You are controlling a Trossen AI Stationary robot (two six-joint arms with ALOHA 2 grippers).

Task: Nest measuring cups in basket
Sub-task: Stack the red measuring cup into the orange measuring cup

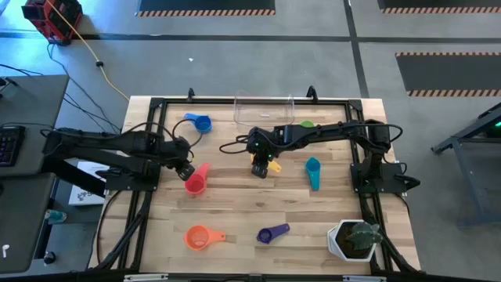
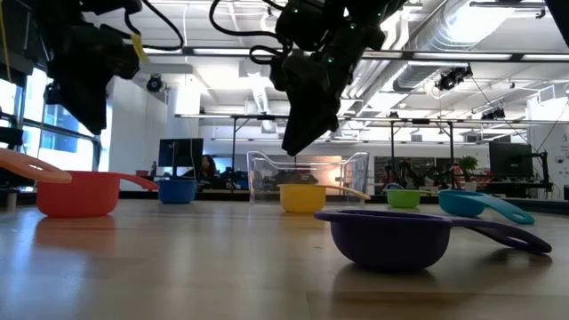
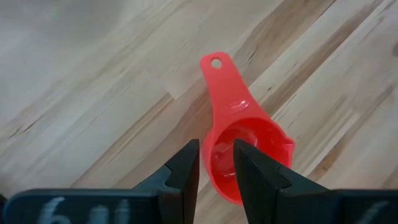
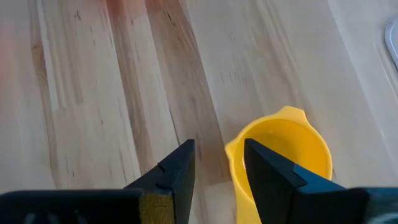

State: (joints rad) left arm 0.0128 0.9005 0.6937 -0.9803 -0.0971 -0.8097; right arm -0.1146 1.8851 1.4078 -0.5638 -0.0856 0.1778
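The right gripper (image 4: 217, 165) hovers narrowly parted above the yellow plastic measuring cup (image 4: 289, 149). The left gripper (image 3: 216, 163), equally narrow, hangs over the red-pink plastic measuring cup (image 3: 239, 134).

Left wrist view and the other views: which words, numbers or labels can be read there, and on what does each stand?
No text can be read with certainty in any view.
Pale marks, perhaps digits, on the body of the left claw, left wrist view: too blurred to read.
Dark print on the white sheet beside the left arm, high view: too small to read.

Basket (image 1: 264, 109) behind cups (image 1: 195, 181), pot (image 1: 351, 240) front-right.
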